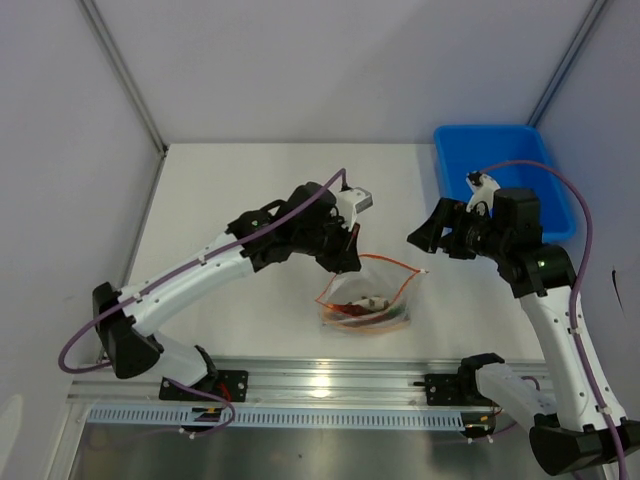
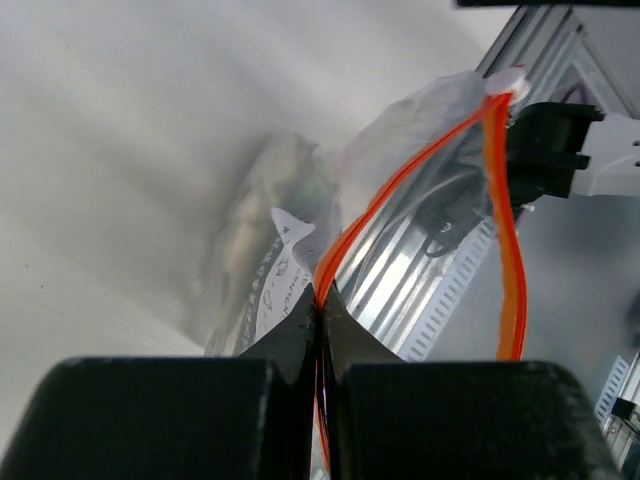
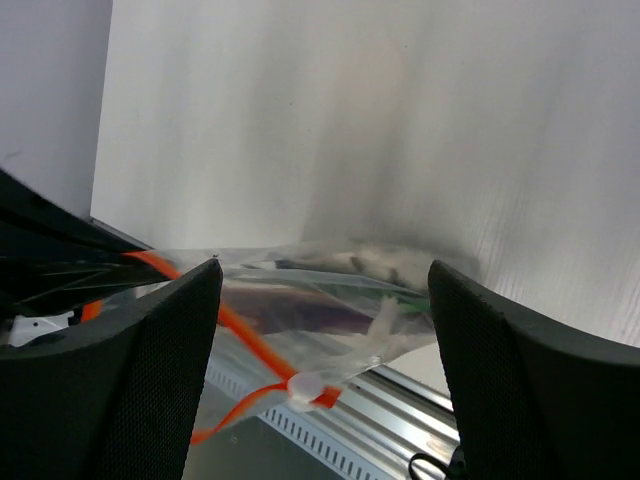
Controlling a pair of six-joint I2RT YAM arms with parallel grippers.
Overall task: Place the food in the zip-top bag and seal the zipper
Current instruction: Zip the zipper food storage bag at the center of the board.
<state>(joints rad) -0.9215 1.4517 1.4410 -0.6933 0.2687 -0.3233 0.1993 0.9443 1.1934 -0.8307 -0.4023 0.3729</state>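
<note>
Left gripper (image 2: 320, 320) is clamped shut on the far strip of the bag's mouth, partway along, and that stretch looks held up a bit. Right gripper (image 3: 322, 275) has its fingers wide apart with nothing between them. It hangs at roughly 3 o'clock of the left one, looking down at the right corner of the mouth, where a small white tab (image 3: 305, 385) sits.

My read is that the food's in and it's sealing time. If so, the right side should come down square on that white-tab end and nip both orange strips together, not just one. Then it should work along toward the left pinch while the left holds the strip taut. Slack plastic is the enemy here, since the two strips bow well apart in the middle.

The zip-top bag (image 1: 365, 300) is clear and crinkly, lying around 6 o'clock of the table's middle, between the two arms. Its mouth gapes in an orange loop. The food (image 1: 372, 312) is bunched low inside, with reddish and green bits showing through. The blue tray (image 1: 500, 150) sits off at 2 o'clock.
</note>
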